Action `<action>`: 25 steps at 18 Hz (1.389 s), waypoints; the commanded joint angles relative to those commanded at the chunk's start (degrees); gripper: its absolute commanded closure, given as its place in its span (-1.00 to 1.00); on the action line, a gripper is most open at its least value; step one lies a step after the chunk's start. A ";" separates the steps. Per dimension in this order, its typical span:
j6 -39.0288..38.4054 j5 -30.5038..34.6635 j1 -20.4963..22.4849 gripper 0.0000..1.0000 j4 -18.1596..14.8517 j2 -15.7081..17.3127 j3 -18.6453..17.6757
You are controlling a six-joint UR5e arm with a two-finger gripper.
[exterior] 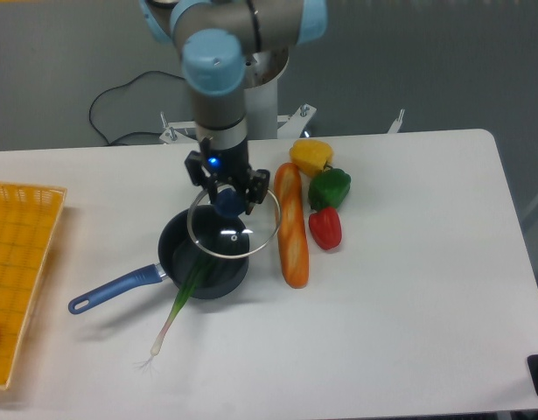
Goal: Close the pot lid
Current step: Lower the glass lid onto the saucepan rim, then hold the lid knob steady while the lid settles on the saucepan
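Camera view: the gripper has its jaws clamped on the blue knob of the pot lid, held tilted just above the pot, whose long handle points lower-left across the surface.

— What did I have on the table at that point?

— A white top. The pot sat left of centre, its blue handle running toward the near left, with a spring onion leaning out of it onto the surface.

— And beside it?

— A baguette lay just right of the pot. Past that I saw a yellow pepper, a green pepper and a red pepper bunched together. A yellow basket sat at the left edge.
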 joint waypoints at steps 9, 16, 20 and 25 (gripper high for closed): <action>-2.55 -0.35 -2.38 0.24 1.23 -3.34 1.49; -3.61 -1.84 -2.47 0.24 1.41 -4.57 2.64; -4.22 -2.11 -3.16 0.24 1.32 -4.66 2.64; -4.49 -2.11 -3.52 0.24 1.32 -5.10 2.64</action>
